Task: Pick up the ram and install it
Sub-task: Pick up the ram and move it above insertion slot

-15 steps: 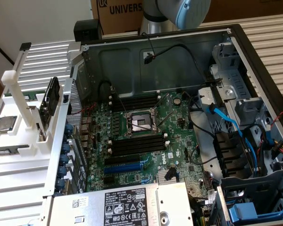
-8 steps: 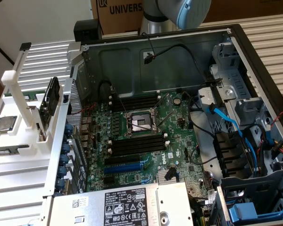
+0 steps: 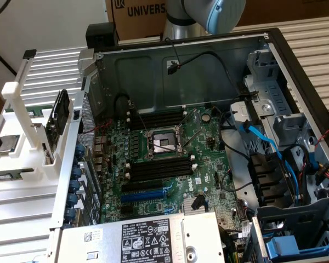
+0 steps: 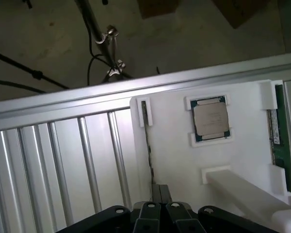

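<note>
Closed and empty, the gripper [image 4: 161,190] needed opening and aligning lengthwise over the ram [image 4: 280,141], nine o'clock of the computer case [image 3: 142,71].

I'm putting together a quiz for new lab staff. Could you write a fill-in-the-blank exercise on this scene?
1. The gripper is ___, with nothing between its fingers.
2. The ram sits in the ___ holder, not yet picked up.
3. On the motherboard, the long expansion slot is ___.

Missing words: shut; white; blue.
</note>
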You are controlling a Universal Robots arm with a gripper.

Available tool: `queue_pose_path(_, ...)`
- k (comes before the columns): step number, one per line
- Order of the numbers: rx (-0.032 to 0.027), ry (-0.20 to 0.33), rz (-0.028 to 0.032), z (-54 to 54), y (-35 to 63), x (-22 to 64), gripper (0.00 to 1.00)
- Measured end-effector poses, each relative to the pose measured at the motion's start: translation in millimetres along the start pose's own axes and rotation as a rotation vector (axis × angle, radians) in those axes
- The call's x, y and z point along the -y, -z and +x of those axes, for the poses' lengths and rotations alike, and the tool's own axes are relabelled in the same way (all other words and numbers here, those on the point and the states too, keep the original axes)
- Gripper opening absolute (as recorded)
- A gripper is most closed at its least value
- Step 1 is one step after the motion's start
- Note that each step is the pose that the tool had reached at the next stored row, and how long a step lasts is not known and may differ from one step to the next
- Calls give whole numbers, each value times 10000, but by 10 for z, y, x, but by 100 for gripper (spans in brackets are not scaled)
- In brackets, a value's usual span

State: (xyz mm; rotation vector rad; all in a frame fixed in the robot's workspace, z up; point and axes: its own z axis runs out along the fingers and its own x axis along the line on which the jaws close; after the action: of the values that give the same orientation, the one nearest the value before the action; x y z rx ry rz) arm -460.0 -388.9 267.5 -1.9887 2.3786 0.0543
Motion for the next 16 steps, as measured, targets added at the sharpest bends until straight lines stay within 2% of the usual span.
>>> queue_pose_path(5, -2, 178, -13, 2, -14, 1, 10)
queue_pose_path(6, -21, 174, -131, 2, -30, 16, 10)
queue_pose_path(9, -42, 168, -254, -1, -64, 35, 10)
queue_pose_path(10, -46, 172, -275, -1, -81, 35, 10)
queue_pose_path(16, -47, 270, -283, 7, -208, 36, 10)
